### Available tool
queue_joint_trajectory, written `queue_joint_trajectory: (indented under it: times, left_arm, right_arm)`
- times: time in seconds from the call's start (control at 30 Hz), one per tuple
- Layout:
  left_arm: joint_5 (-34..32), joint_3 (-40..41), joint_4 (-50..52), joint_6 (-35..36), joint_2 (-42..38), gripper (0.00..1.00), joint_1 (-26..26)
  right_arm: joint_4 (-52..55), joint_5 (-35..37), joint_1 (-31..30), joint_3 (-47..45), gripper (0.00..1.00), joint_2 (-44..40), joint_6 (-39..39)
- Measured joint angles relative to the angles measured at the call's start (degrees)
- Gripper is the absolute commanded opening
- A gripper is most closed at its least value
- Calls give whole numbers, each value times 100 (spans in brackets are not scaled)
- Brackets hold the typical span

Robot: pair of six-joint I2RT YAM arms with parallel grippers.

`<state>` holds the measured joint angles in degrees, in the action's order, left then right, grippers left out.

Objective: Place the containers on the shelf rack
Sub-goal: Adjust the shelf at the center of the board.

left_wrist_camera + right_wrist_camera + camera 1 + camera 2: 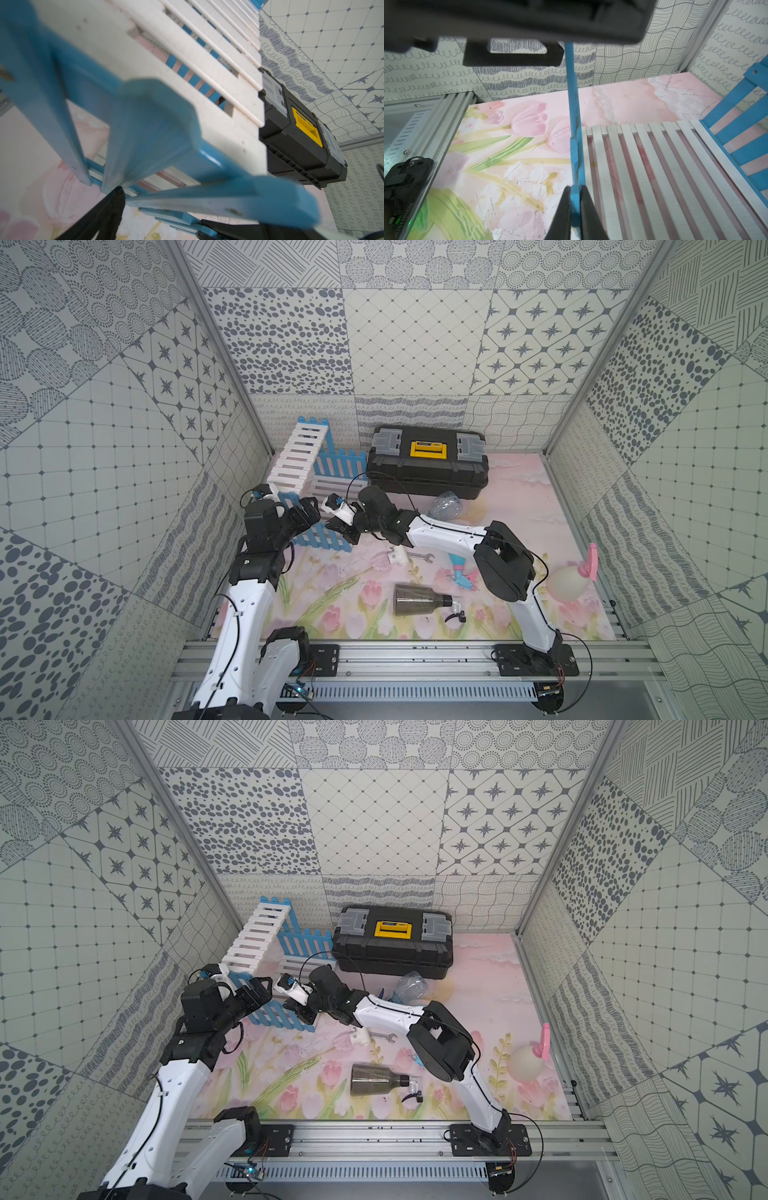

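A blue panel (pixel 573 116) of the shelf rack (pixel 652 166) was clamped by the right gripper (pixel 575 194); the left gripper (pixel 311 512) was spread open. Writing on the toolbox (pixel 428 479) latch (pixel 428 449) was illegible.

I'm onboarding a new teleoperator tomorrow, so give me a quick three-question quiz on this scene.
1. True or false: the smoky grey bottle stands on the shelf rack.
2. What is the right gripper pinching? A) the rack's blue side panel B) a wrench C) a pipe fitting
3. Fill in: the latch on the black toolbox is ____.
Key: 1 false; 2 A; 3 yellow.
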<state>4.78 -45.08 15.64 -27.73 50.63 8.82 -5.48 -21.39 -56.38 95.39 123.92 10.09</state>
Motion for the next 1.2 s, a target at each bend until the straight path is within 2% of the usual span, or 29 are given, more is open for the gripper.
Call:
queue_joint_trajectory:
  times: [0.23, 0.33, 0.53, 0.7, 0.87, 1.13, 1.2]
  left_arm:
    - [-11, 210, 31, -87, -131, 99, 44]
    - [-39, 337, 48, -118, -269, 99, 48]
    - [-247, 586, 74, -111, -629, 99, 66]
    - [-175, 767, -50, -9, -756, 99, 68]
    - [212, 852, -498, 175, -485, 99, 70]
    - [1403, 745, -1255, 494, 452, 99, 70]
    - [1700, 699, -1471, 522, 691, 99, 70]
  right_arm:
    - [-780, 925, -348, -809, 0, -367, -109]
    - [-887, 1574, -680, -1088, 0, -555, -415]
    - [-743, 2811, -1344, -1172, 0, -671, -1104]
    - [-704, 3488, -1567, -1172, 0, -673, -1552]
    - [-586, 4037, -1604, -1198, 0, -728, -1878]
    - [-297, 4826, -1617, -1287, 0, -870, -2297]
    - [-232, 4881, -1569, -1259, 26, -870, -2378]
